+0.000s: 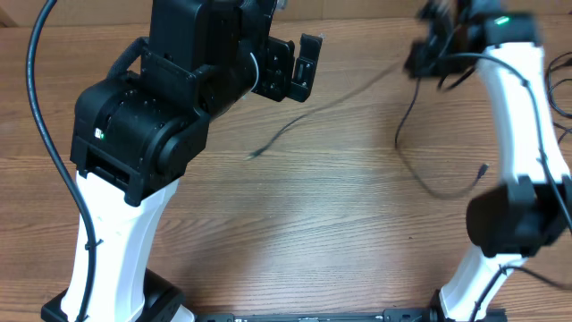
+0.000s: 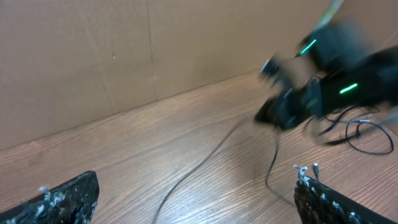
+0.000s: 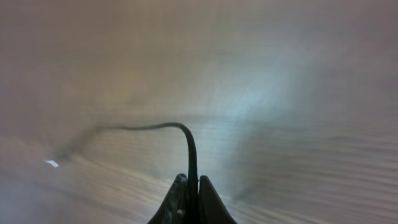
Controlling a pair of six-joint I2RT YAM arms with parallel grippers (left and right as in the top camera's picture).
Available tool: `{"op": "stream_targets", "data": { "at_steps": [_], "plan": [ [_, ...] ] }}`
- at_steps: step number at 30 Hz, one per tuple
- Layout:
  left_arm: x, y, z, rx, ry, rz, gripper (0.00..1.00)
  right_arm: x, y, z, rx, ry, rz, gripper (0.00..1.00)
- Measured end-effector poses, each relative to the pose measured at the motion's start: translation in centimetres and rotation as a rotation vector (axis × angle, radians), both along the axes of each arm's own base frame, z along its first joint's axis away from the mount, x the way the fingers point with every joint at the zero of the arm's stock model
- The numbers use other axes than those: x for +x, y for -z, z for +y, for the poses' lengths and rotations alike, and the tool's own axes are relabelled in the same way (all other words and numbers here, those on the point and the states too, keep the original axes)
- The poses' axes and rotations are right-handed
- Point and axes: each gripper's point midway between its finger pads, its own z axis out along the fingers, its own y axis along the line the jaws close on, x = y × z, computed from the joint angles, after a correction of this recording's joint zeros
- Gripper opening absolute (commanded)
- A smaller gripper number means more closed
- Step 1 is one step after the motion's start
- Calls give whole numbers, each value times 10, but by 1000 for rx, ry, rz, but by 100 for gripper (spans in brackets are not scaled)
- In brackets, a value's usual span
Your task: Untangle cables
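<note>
Two cables [image 1: 399,134] as far as I can make out, both over on the right half of the table [image 1: 295,233]. Right gripper [image 3: 189,186] is pressed shut on one of them, pinching it right at the tips. Its wrist view shows the cord coming straight out of the jaws, arcing over and trailing off left. From overhead, that long strand [image 1: 308,113] runs from the gripper at the far right diagonally across to a free end near the middle of the table. The same cord's other end drops from about the same spot, curves round and ends in a small plug [image 1: 483,168] just beside the right arm [image 1: 514,116]. Whether the two cross or knot up near the gripper I can't tell, that corner is all blur.

Left gripper [image 1: 299,67] is spread wide, holding nothing, hovering at the far side just left of the long strand.

So I'd call this the pull-apart step: one cable grabbed and already lifted clear, being carried off fast. Next move, I reckon, is carrying the whole pinched cable off to the right, fast and high, watching whether the other cable drags along. If it does, left needs to come down and pin the other cable so they slide apart. Thin floppy cord, so a yank could slip it out of the tips.
</note>
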Motion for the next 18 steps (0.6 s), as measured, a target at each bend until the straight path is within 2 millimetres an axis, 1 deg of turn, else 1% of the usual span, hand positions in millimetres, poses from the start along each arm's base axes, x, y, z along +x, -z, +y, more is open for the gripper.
{"op": "stream_targets", "data": {
  "at_steps": [1,2,4,7,8,10,12,14,18],
  "plan": [
    [0,0,0,0,0,0,100,0,-31,-4,-9,27,-64,4],
    [0,0,0,0,0,0,100,-1,-71,-8,-20,57,-154,4],
    [0,0,0,2,1,-1,100,-10,-130,-16,-44,103,-297,4],
    [0,0,0,3,1,-1,100,-32,-200,-33,-91,183,-471,4],
    [0,1,0,5,-1,0,100,-41,-218,-39,-107,213,-516,4],
    [0,1,1,8,-4,2,100,-57,-244,-56,-146,280,-583,4],
    [0,2,3,14,-11,4,100,-68,-259,-74,-185,349,-619,4],
    [0,3,4,19,-18,6,100,-78,-265,-94,-222,421,-627,4],
    [1,4,7,31,-29,6,100,-86,-269,-126,-267,534,-628,4]
  ]
}}
